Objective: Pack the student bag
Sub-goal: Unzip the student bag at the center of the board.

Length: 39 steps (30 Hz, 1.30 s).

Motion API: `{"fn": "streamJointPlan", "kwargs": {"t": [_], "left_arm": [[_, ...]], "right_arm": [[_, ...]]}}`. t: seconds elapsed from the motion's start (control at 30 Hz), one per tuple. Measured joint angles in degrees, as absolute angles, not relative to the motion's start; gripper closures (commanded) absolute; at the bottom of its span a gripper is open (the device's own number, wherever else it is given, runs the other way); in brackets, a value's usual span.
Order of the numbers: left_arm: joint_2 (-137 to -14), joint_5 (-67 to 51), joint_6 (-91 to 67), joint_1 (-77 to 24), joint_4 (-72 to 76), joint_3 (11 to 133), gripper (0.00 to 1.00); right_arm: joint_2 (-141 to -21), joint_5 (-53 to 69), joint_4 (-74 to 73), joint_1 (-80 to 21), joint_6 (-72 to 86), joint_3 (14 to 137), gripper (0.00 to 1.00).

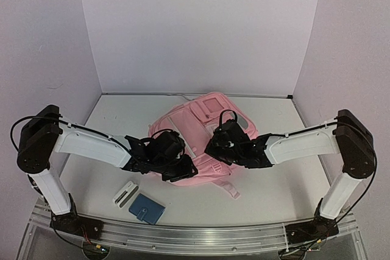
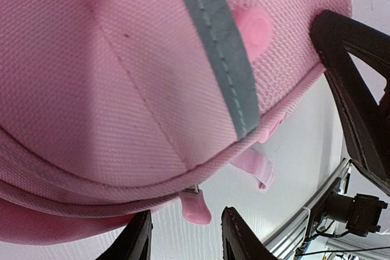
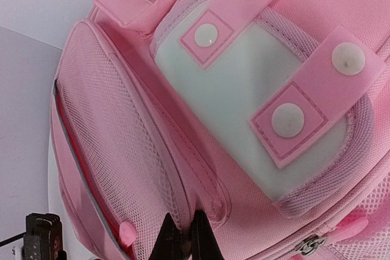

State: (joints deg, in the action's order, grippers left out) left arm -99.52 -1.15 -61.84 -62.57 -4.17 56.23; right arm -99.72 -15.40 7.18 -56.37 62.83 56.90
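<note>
Pink weave fills the left wrist view: the student bag (image 2: pixel 122 89) is right up against the lens, with a grey strip (image 2: pixel 219 59) running down it. At its lower edge hangs a pink zip pull (image 2: pixel 196 210), just above the gap of the left pincer (image 2: pixel 186 238). Its 2 fingers stand apart, bare table (image 2: pixel 292 162) showing between and beside them. It is released, with nothing clamped.

In the right wrist view the right pincer (image 3: pixel 186 240) is clenched, tips together against a seam on the bag's front. Whether a pinch of fabric sits between them, I cannot tell. Above it is a pale pocket (image 3: pixel 244 120) under 2 pink snap tabs, with a mesh side pocket (image 3: pixel 103 150) to the left.

From the top, the bag lies front-up in the middle of the table, both arms reaching in, 1 from each side. Near the left arm's base, a white item (image 1: pixel 125 194) and a blue case (image 1: pixel 147 209) lie just beside each other, apart from the bag.
</note>
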Motion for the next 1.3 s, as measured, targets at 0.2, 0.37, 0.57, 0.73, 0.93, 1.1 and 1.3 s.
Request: {"fn": "streamJointPlan", "kwargs": {"t": [0.2,0.37,0.57,0.73,0.93,1.1,1.3], "left_arm": [[-101.60,0.15,-61.66,-62.37,-4.54,56.93,0.75],[-101.78,0.43,-61.47,-62.27,-5.05,56.99,0.84],[-101.77,0.56,-61.24,-62.30,-4.96,56.99,1.00],[-101.03,0.68,-61.33,-62.31,-5.82,56.99,1.00],[-97.03,-0.03,-60.68,-60.99,-10.84,56.80,1.00],[-93.47,-3.56,-58.26,-57.75,-13.60,55.85,1.00],[-90.01,-7.43,-53.50,-52.67,-16.57,55.64,1.00]], "right_arm": [[-99.72,-15.64,6.67,-56.61,62.79,57.19,1.00],[-99.72,-15.85,6.42,-56.70,62.61,57.32,1.00],[-99.72,-16.03,6.44,-56.82,62.53,57.32,1.00],[-99.72,-16.90,6.42,-57.04,62.08,57.32,1.00],[-98.59,-19.01,5.47,-57.30,60.86,57.34,1.00],[-97.12,-19.38,3.67,-57.36,59.86,57.29,1.00],[-95.31,-19.33,3.25,-57.34,57.81,56.12,1.00]]}}
